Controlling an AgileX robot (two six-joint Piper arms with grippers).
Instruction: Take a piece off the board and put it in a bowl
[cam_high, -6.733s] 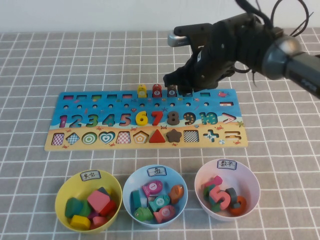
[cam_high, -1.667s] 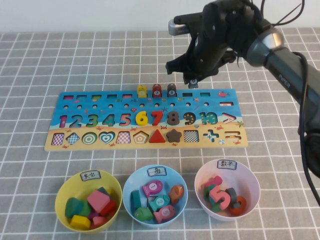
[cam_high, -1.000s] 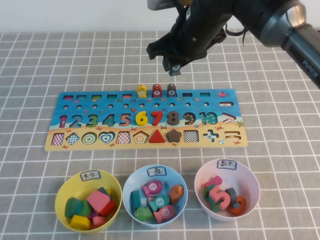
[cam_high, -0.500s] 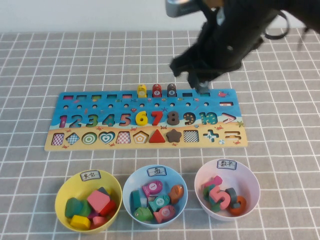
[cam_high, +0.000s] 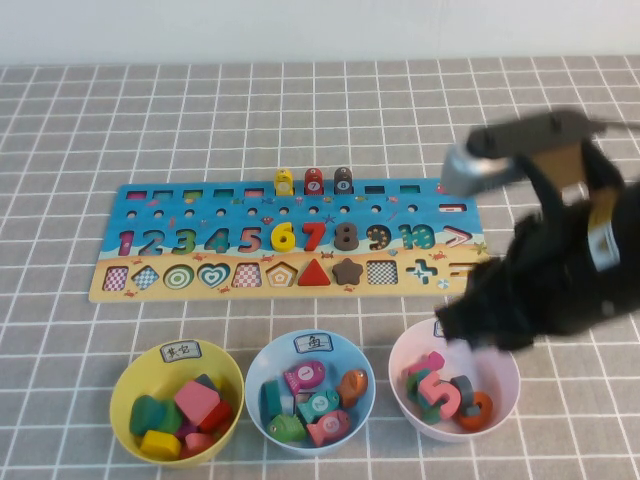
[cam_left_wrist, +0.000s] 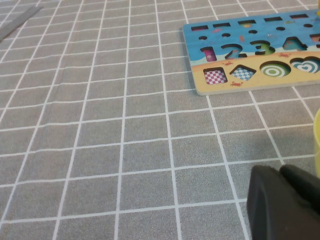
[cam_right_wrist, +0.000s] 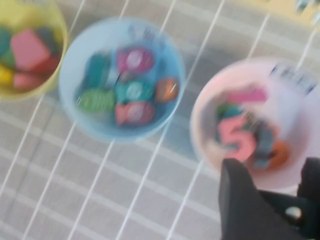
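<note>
My right gripper (cam_high: 472, 322) hangs blurred over the pale pink bowl (cam_high: 503, 398), to the right of the light blue bowl (cam_high: 258, 366). In the right wrist view the gripper (cam_right_wrist: 274, 187) is shut on the dark piece (cam_right_wrist: 292, 214), whose pale round mark shows between the fingers, with the blue bowl (cam_right_wrist: 75, 75) off to one side. The board (cam_high: 230, 258) lies behind the bowls. My left gripper (cam_left_wrist: 282, 200) is shut and empty, low over the cloth to the left of the yellow bowl.
Yellow (cam_high: 284, 181), red (cam_high: 314, 180) and dark brown (cam_high: 343, 179) fish pieces stand at the board's back edge. A yellow bowl (cam_high: 130, 372) of shape blocks sits left of the blue bowl. All three bowls hold several pieces. A grey checked cloth covers the table.
My right arm has swung from above the board's back edge forward and right, rising on its way to the pink bowl, with the piece still in its fingers.
</note>
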